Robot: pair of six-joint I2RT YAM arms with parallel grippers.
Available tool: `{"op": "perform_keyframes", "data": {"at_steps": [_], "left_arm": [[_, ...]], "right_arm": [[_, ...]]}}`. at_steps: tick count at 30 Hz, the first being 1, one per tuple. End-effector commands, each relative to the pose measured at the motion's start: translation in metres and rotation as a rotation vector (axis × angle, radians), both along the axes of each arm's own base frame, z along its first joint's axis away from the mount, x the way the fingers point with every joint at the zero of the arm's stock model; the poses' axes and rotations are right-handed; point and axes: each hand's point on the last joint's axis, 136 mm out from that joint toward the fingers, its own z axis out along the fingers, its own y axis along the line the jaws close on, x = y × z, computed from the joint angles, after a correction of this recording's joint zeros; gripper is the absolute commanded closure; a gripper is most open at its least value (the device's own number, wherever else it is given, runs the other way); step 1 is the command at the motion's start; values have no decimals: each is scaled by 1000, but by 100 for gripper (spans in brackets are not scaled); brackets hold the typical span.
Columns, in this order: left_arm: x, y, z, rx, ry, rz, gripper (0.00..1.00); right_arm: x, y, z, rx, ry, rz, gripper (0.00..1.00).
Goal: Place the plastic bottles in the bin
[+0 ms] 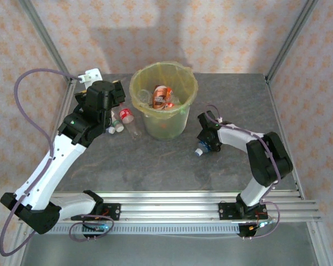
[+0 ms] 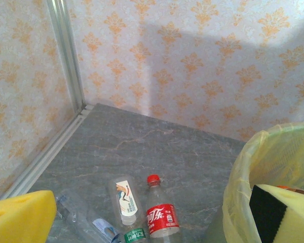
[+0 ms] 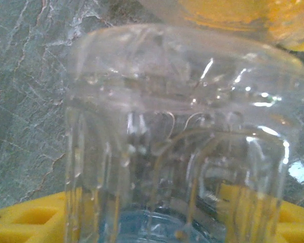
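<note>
My right claw [image 3: 182, 121] is straddling a clear white-capped bottle [image 1: 200, 151], with yellow pads [image 3: 30, 223] sitting either side of it. I cannot tell whether they are pressing yet. That bottle is lying on the tabletop [image 1: 155, 166] at 5 o'clock from the bin [image 1: 180, 122].

Step in hand, as I am judging it:
- squeezing only until the thin wall is giving a little
- lifting clear of the rim
- carrying toward 11 o'clock and letting go over the bin's middle

My left claw [image 2: 152, 220] is hanging wide, holding nothing, above the cluster at 9 o'clock of the bin.

Counting:
- one bin
- four in the cluster, as far as I am making out: red-labelled bottle [image 2: 161, 215], white-labelled bottle [image 2: 125, 201], green-labelled bottle [image 2: 136, 235], blue-labelled bottle [image 2: 91, 223]
- one bottle at my right claw
- at least one orange-labelled bottle [image 1: 164, 97] inside the bin
</note>
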Motion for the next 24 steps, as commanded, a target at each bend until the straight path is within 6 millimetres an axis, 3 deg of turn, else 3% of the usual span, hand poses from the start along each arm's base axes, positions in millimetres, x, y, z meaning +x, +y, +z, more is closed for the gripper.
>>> {"op": "perform_keyframes", "data": {"at_steps": [1, 5, 10, 17, 24], "left_arm": [[-1, 7, -9, -1, 19, 37, 0], [-2, 10, -11, -5, 22, 52, 0], [-6, 21, -12, -10, 16, 112, 0], [-19, 43, -14, -54, -25, 221, 0], [-34, 62, -20, -102, -72, 303, 0]], "right_arm": [[-8, 1, 6, 15, 1, 23, 43], [-12, 5, 23, 20, -21, 55, 48], [-15, 5, 63, -4, -84, 87, 50], [-17, 1, 145, -7, -252, 103, 51], [-14, 16, 232, 76, -443, 176, 52]]}}
